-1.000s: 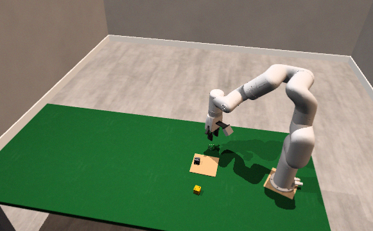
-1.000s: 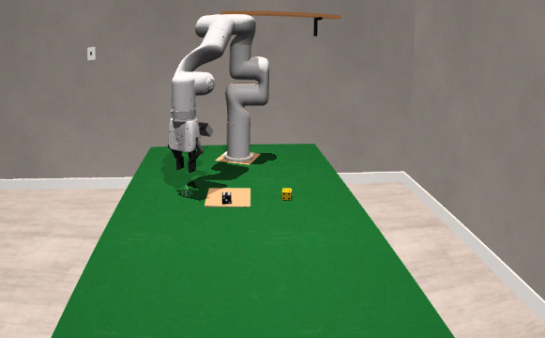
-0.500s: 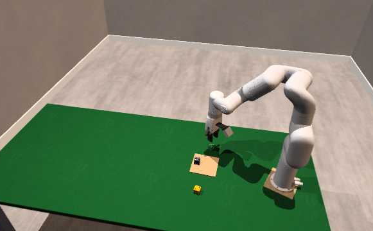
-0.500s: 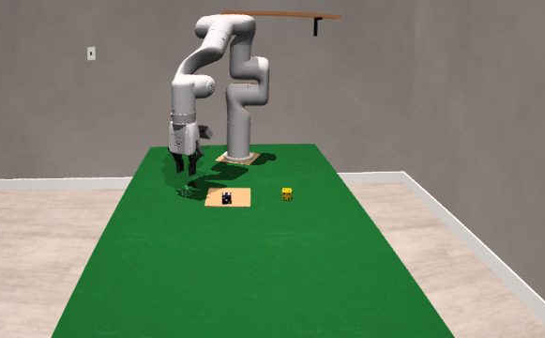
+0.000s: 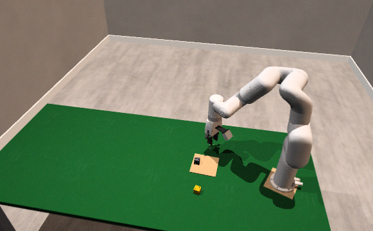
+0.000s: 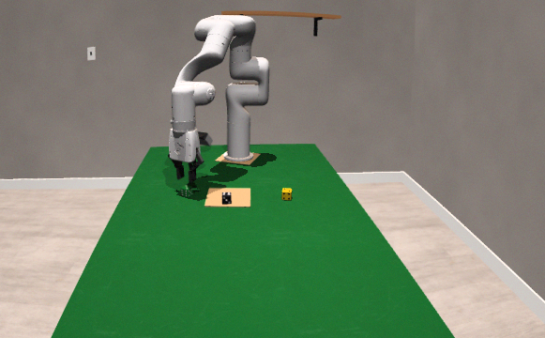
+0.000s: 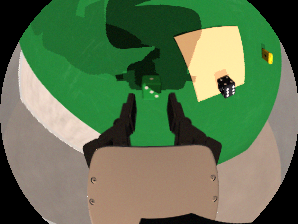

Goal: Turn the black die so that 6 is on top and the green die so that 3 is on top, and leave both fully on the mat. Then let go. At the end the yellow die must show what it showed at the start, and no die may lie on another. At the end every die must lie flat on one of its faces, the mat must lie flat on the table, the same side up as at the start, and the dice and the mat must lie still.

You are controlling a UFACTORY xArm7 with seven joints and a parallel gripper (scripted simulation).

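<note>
The green die (image 5: pixel 214 148) lies on the green table just off the mat's far corner, hard to tell from the table top; it also shows in the exterior view (image 6: pixel 186 192) and in the wrist view (image 7: pixel 152 87). My gripper (image 5: pixel 210 140) (image 7: pixel 151 101) hangs a little above it, fingers part open with nothing between them. The black die (image 5: pixel 198 160) sits on the tan mat (image 5: pixel 205 165) near its left edge; it also shows in the wrist view (image 7: pixel 226 86). The yellow die (image 5: pixel 197 189) lies on the table in front of the mat.
The arm's base (image 5: pixel 282 184) stands on a tan plate to the right of the mat. The table's far edge runs close behind the green die (image 7: pixel 40 103). A wooden shelf (image 6: pixel 281 15) hangs high on the wall.
</note>
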